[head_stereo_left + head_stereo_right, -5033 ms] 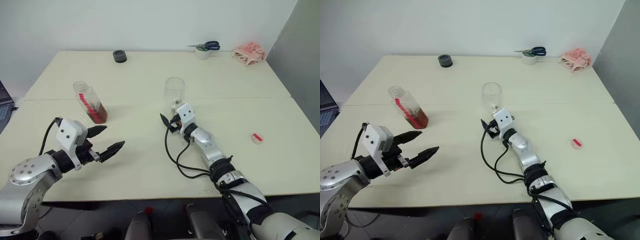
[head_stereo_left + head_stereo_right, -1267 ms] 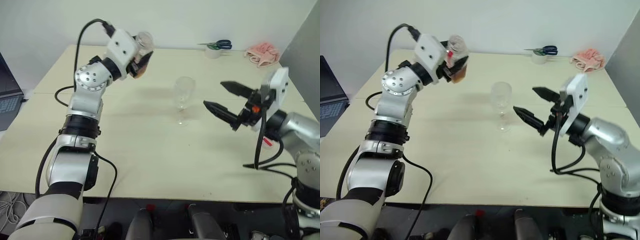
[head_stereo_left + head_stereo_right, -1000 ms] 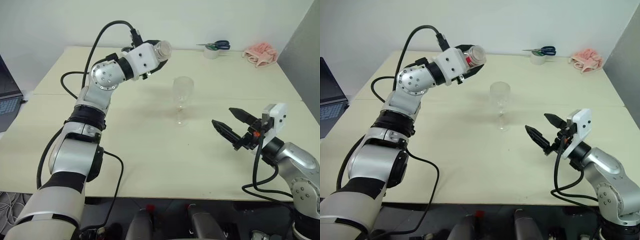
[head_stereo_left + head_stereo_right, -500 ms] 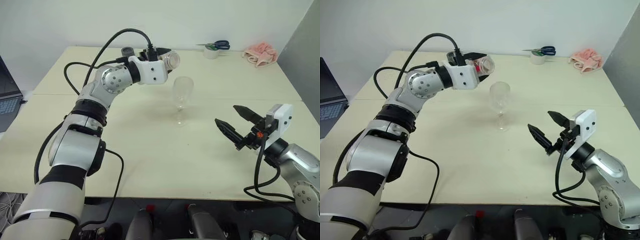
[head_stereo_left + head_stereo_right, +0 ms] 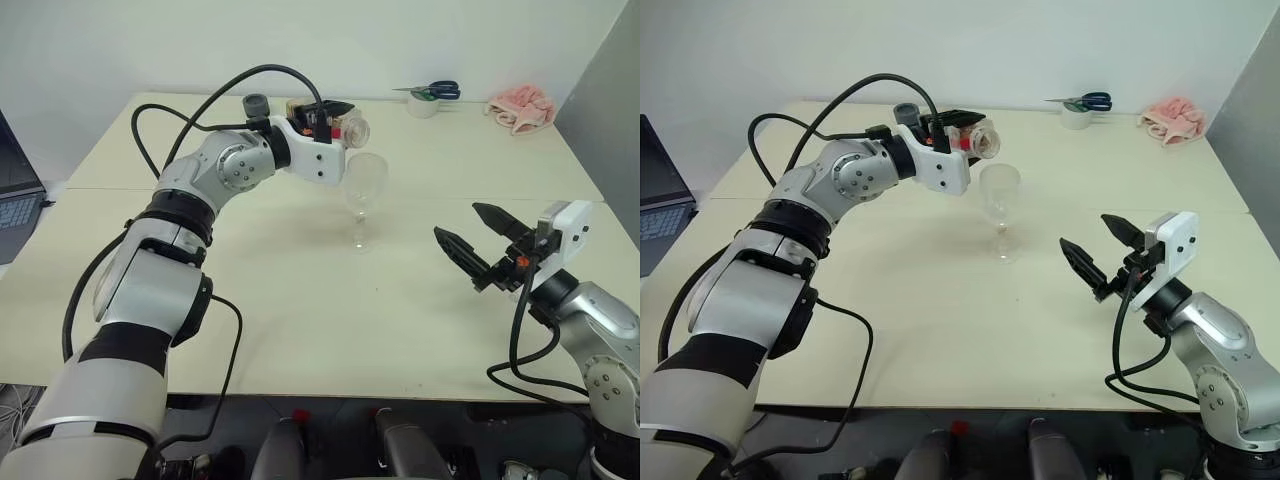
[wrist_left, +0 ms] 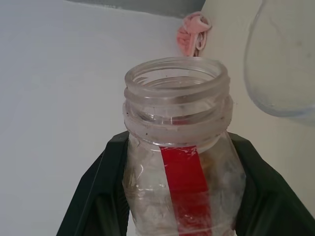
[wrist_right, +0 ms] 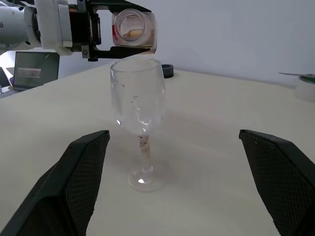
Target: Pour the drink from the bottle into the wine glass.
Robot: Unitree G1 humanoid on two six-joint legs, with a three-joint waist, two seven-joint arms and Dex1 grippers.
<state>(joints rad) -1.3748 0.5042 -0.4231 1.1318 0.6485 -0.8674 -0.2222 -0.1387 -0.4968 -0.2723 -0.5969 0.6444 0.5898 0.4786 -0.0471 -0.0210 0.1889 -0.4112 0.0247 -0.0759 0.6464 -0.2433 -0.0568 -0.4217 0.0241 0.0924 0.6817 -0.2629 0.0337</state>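
My left gripper (image 5: pixel 335 118) is shut on the clear bottle (image 5: pixel 350 129), which lies about level in the air. Its open, capless mouth (image 6: pixel 176 83) points at the rim of the wine glass (image 5: pixel 362 196), just beside and slightly above it. A red label strip (image 6: pixel 183 177) runs down the bottle between the black fingers (image 6: pixel 101 189). A little amber drink (image 7: pixel 131 33) lies low inside the bottle. The wine glass stands upright mid-table and its bowl (image 7: pixel 137 98) looks empty. My right gripper (image 5: pixel 482 240) hovers open to the right of the glass, apart from it.
Scissors on a tape roll (image 5: pixel 430 95) and a pink cloth (image 5: pixel 520 108) lie at the table's back right. A black round object (image 5: pixel 256 103) sits at the back, behind my left arm. A laptop (image 5: pixel 15 190) shows at the left edge.
My left gripper has rolled and moved right with the bottle, bringing its mouth next to the glass rim. The right gripper has stayed open and moved up and right, away from the glass.
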